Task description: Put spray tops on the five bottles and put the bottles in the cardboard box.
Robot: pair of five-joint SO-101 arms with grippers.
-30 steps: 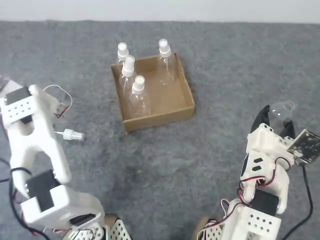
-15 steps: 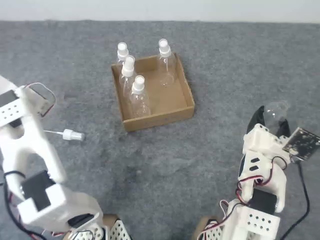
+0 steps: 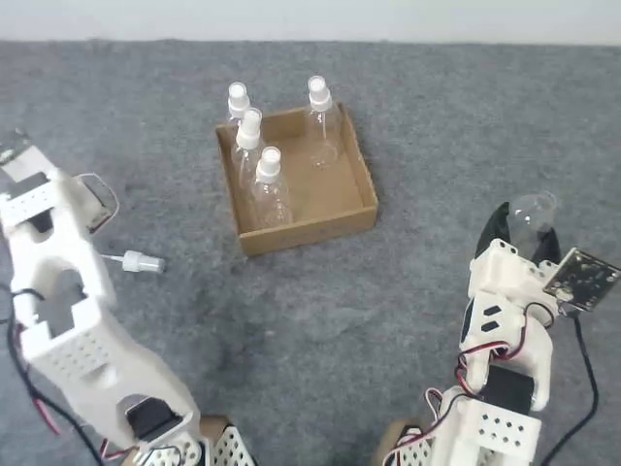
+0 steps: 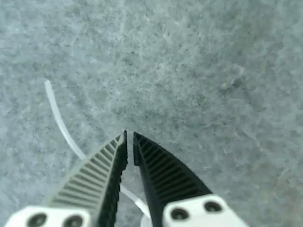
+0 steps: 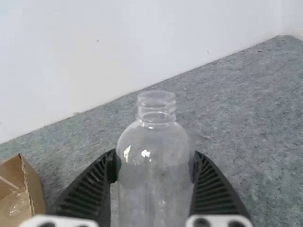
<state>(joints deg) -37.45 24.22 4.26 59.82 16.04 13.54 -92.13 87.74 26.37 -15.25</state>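
Cardboard box: upper centre of high view, open top, sits on the carpet.
Grey carpet: covers the whole table area.
Upper-right bottle: upright in box's upper-right corner, white spray top on.
Left-wall bottle: upright inside box by its left wall, capped.
Front-left bottle: upright inside, just below the left-wall bottle in frame, capped.
Corner bottle: capped, at box's upper-left corner. Can't tell if inside or just behind the rim.
Uncapped bottle: lower right of high view, well apart from box. Clear, neck open, no top on.
Right gripper: jaws pinching the uncapped bottle on both sides of its body. In wrist view the right gripper has the neck sticking out past the fingertips.
Loose spray top: lying on carpet, left of box, near the left arm.
Left gripper: over bare carpet, jaws pressed almost together w/ a thin slit, nothing in them.
Dip tube: thin white tube on carpet, just beside left gripper.
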